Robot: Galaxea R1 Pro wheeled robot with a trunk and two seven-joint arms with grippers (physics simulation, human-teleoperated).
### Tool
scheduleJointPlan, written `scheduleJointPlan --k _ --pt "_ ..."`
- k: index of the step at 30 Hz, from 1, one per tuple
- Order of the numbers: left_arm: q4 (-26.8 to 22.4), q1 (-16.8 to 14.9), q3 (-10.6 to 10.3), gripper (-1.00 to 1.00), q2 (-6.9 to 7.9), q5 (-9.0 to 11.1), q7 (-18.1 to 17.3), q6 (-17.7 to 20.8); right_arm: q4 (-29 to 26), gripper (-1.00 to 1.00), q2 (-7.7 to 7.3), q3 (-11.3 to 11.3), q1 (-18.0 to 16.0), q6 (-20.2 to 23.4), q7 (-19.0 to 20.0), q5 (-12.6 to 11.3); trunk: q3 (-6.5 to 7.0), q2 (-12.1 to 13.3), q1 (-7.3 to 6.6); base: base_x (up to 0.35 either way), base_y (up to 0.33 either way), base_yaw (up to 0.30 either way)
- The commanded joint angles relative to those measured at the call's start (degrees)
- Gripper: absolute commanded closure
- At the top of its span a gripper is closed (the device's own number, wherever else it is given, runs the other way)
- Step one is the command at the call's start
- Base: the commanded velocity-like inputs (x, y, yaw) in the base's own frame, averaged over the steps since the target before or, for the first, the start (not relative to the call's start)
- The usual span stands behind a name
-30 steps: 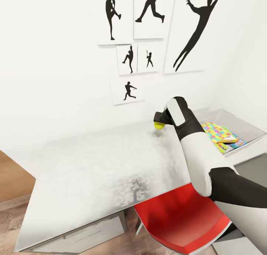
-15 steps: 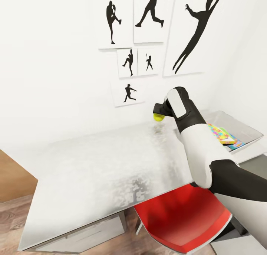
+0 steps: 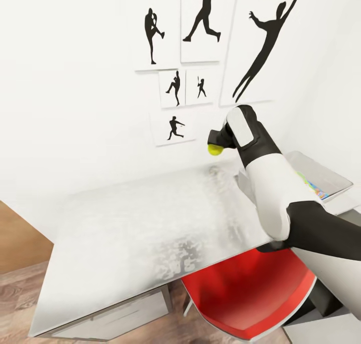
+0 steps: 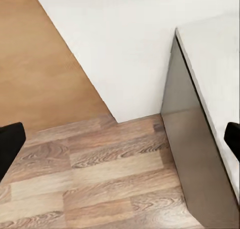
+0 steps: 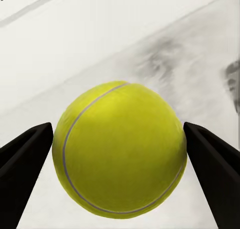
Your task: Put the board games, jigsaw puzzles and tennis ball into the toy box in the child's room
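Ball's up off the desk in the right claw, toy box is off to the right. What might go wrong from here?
1. The tennis ball is round and pinched only at its sides by the right claw, so it may slip on a fast swing and roll off the table.
2. The forearm hides much of the toy box in the head view, so judging the drop point is harder.
3. The ball could bounce off the puzzle inside.
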Motion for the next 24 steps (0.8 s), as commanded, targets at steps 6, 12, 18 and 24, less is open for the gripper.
scheduleJointPlan --k 6,12,18,24 --pt "-3.34 -0.07 -12.22 -1.0 -0.2 11.23 -0.56 10.58 3.43 1.0 -0.04 -3.95 -2.54 0.22 -0.61 -0.75 1.01 2.37 -1.31 0.0 0.0 0.0" --pt "-4.03 -0.09 -21.86 -1.0 0.05 30.19 -0.56 14.46 4.06 1.0 -0.52 -5.57 -3.23 0.55 -0.68 -0.81 2.09 4.77 -2.63 0.0 0.0 0.0" --pt "-3.85 -0.07 -25.27 -1.0 -0.61 39.29 -0.56 14.49 4.06 1.0 -0.89 -8.58 -3.29 0.55 -0.68 -0.87 2.63 5.98 -3.29 0.0 0.0 0.0" --pt "-2.93 -0.02 -26.07 -1.0 -5.12 40.63 -0.56 14.49 4.09 1.0 -1.14 -12.97 -3.22 0.55 -0.73 -0.87 2.63 5.98 -3.29 0.0 0.0 0.0"
